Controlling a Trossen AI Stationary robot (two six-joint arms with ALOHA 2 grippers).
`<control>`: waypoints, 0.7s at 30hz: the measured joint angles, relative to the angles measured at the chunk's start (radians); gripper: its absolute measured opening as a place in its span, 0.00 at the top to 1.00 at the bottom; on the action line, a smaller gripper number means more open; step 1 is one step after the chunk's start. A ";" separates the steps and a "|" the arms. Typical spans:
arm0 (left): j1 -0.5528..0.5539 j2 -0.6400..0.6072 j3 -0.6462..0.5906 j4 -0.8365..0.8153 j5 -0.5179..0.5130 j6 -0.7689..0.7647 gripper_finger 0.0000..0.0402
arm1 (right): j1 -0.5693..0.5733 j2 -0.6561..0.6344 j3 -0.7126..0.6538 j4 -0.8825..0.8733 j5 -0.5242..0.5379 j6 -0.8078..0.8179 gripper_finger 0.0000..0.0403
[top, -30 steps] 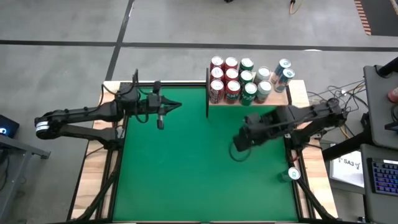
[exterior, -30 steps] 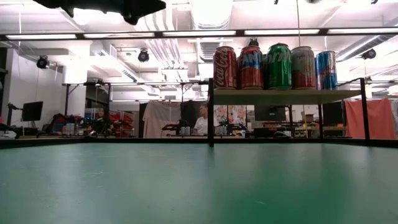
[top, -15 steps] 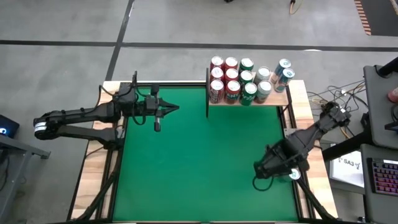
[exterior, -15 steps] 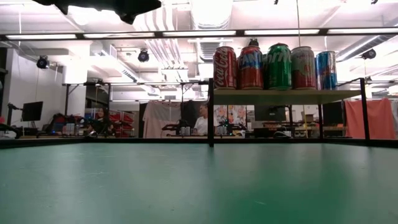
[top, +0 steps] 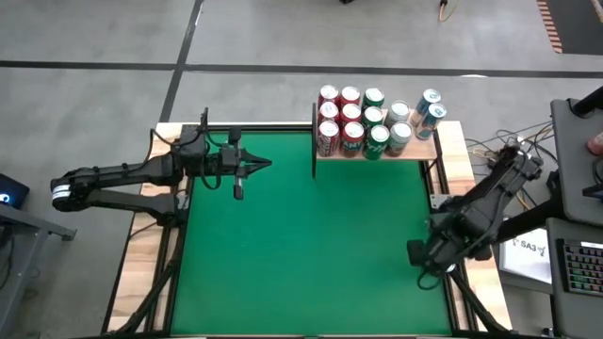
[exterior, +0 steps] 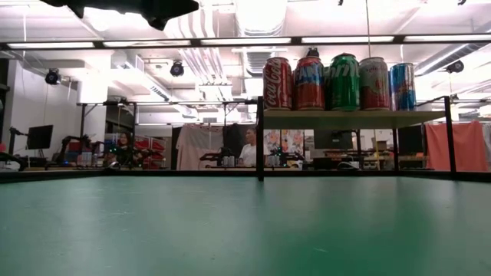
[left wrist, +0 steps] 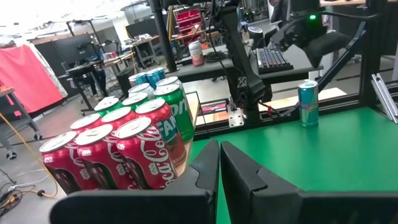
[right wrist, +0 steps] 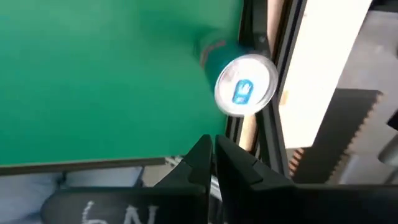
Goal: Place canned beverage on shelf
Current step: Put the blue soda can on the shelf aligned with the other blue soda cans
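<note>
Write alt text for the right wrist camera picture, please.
Looking down past the right gripper, its fingers shut and empty, a teal can stands upright at the green table's edge, its silver top with a blue tab facing the camera.

A flat green felt surface [top: 301, 235] has a pale wood border and thin black rails. Both arms are matte black. The shelf [top: 424, 151] is a light-wood board on black posts. It carries red cans [top: 328, 118] with white script, green cans [top: 375, 118] with white lettering, silvery grey cans [top: 399, 132] and blue-and-silver cans [top: 430, 104]. Just ahead of the right tool [right wrist: 213, 155], whose dark fingers meet, a lone teal can [right wrist: 242, 84] shows a silver top with a blue tab. Beyond the left tool [left wrist: 219, 163], also dark, the same can [left wrist: 308, 102] stands teal with a silver rim.
</note>
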 joint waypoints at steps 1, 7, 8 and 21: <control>0.000 0.000 0.000 0.000 0.000 0.000 1.00 | 0.008 -0.022 -0.016 0.003 0.013 0.019 0.97; 0.000 0.000 0.000 0.013 0.000 0.001 1.00 | 0.033 -0.110 -0.080 0.032 0.117 0.088 0.94; 0.000 0.000 0.000 0.015 0.000 0.004 1.00 | 0.033 -0.120 -0.086 0.032 0.116 0.088 0.91; 0.000 0.002 0.000 0.000 -0.001 0.008 1.00 | 0.051 -0.150 -0.176 0.039 -0.007 0.088 0.35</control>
